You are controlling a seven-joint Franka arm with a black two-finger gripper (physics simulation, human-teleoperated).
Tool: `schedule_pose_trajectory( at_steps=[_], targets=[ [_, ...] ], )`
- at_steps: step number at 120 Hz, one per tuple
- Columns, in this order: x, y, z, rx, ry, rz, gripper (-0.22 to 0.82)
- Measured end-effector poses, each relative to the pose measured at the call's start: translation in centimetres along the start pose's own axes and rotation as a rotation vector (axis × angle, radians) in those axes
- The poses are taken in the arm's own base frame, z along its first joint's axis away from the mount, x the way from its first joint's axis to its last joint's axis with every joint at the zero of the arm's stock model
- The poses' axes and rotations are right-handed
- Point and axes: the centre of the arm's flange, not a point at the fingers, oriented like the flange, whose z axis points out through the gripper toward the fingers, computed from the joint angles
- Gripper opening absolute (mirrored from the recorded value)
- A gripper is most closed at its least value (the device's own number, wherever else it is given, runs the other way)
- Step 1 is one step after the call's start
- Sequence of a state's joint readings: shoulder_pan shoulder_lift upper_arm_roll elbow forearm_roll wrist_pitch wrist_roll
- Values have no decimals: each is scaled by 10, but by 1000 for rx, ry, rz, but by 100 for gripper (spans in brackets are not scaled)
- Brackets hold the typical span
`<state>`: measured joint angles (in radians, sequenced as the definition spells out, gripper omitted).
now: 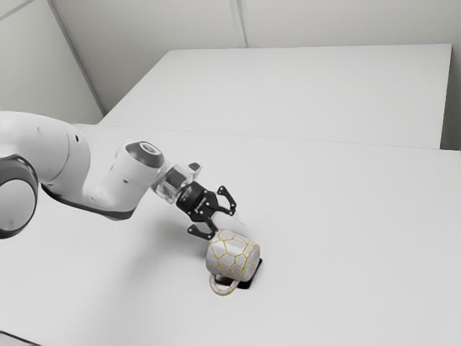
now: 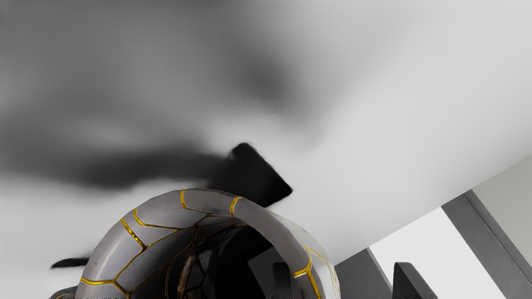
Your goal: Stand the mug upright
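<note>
The white mug with gold lines lies tipped over, its mouth toward the gripper and its handle on the side toward the exterior view's bottom. Just off the mouth, my gripper stands open. From the wrist view one looks into the mug. There the gripper has one finger in front of the mug's dark inside and the other outside the rim, with the wall between them. Whether either finger touches it cannot be told. The mug's lower part is cut off in that view.
A flat black piece lies partly beneath the mug, one corner sticking out. The white table spreads around it, and a second white surface stands behind.
</note>
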<state>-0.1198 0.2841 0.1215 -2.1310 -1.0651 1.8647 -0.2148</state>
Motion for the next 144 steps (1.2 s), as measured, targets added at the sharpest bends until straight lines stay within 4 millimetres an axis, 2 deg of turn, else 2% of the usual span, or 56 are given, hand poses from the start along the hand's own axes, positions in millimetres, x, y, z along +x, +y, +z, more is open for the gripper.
schedule_pose_trajectory(
  at_steps=[15, 34, 44, 52, 63, 83, 101, 119, 144],
  targets=[
    [1, 0, -1, 13, 11, -2, -4],
    [-3, 9, -9, 42, 37, 24, -13],
    [-15, 30, -29, 94, 92, 98, -15],
    [-32, 49, -46, 166, 150, 173, -16],
    [-51, 60, -58, 302, 233, 260, -17],
    [-77, 73, -47, 661, 414, 462, -18],
    [-81, 81, -42, 892, 559, 599, -18],
    [-76, 82, -47, 953, 655, 655, -18],
    [-79, 73, -45, 921, 739, 684, -18]
  ],
)
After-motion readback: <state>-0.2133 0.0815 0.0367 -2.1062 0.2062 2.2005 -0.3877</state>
